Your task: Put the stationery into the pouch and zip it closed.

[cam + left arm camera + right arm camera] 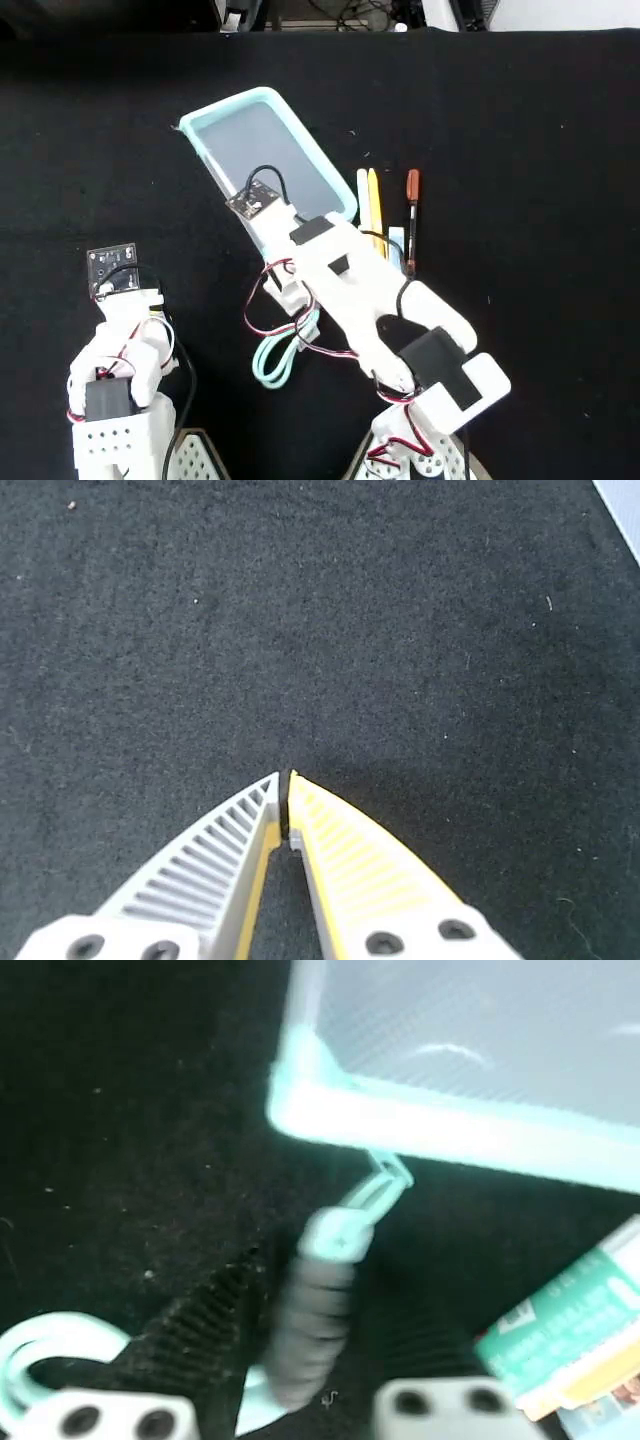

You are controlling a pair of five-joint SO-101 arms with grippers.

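Two arms over a black cloth table, listed big to small.

- Right arm: stretched diagonally from the near right edge to the near end of the pouch. Its wrist sits over the pouch's near short edge.
- Left arm: folded at the near left, well apart from everything else.
- Pouch: lies flat at mid-table, set diagonally. It has a mint border and a grey mesh face. In the right wrist view its mint corner is just past the gripper.
- Mint strap loop: on the cloth beside the right arm, on the near side of the pouch.
- A pale pen and a yellow pen: side by side on the cloth just beside the pouch's right corner, outside it. The right arm covers their near ends.
- Red-brown pen: parallel to the yellow pen, a little further right and also outside the pouch.
- Small sleeved block: on the cloth between the yellow pen and the red-brown pen, at their near ends.
- Zipper pull: a mint tab hanging off the pouch corner, running into a grey ribbed grip.
- Right gripper: sits at that pull. Can't tell whether it is clamped on it.
- Left gripper: tips pressed together with nothing between them, over bare cloth.
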